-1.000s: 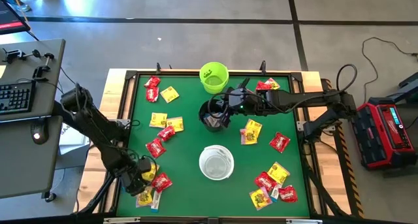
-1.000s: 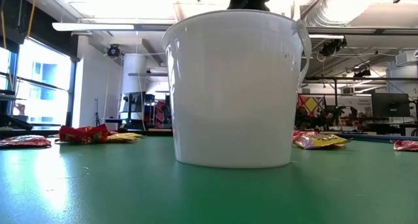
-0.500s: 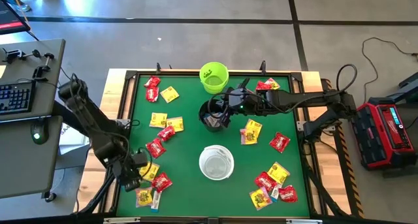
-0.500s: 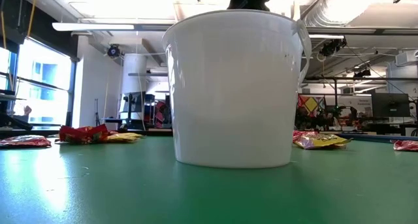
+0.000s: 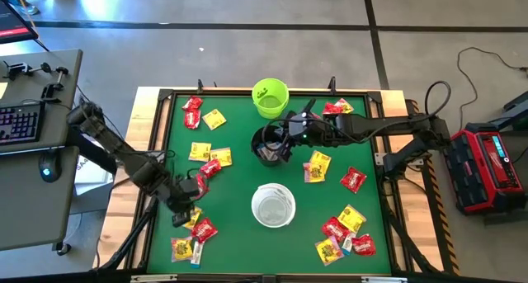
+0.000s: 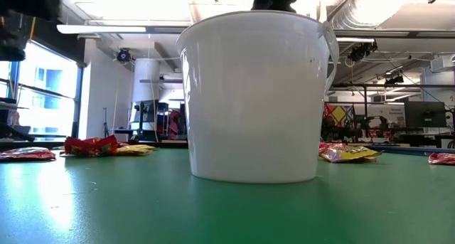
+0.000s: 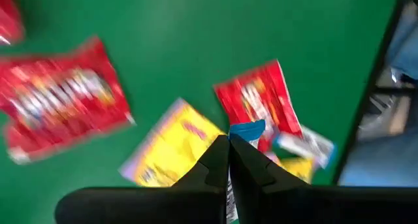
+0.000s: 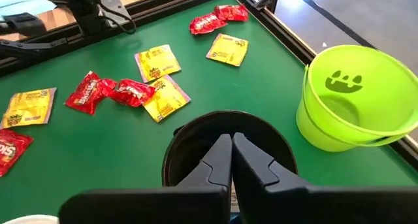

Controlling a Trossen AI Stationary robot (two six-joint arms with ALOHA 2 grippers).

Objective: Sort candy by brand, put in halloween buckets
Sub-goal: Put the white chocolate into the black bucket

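We've got nearly all the candy (image 5: 353, 180) loose on the table, our left gripper (image 5: 183, 202) pinched shut on a blue packet (image 7: 246, 130) above that pile, and our right gripper (image 5: 280, 143) shut, empty-looking, directly over the black bucket (image 5: 266, 146).

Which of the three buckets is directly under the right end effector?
The black bucket. The right end effector hangs over its rim, while the lime green bucket and white bucket stand apart.

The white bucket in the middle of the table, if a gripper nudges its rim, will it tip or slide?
The white bucket looks empty and thin-walled, so probably light. It stands upright on a base narrower than its rim; a rim push might tip it, a low push likely slides it.
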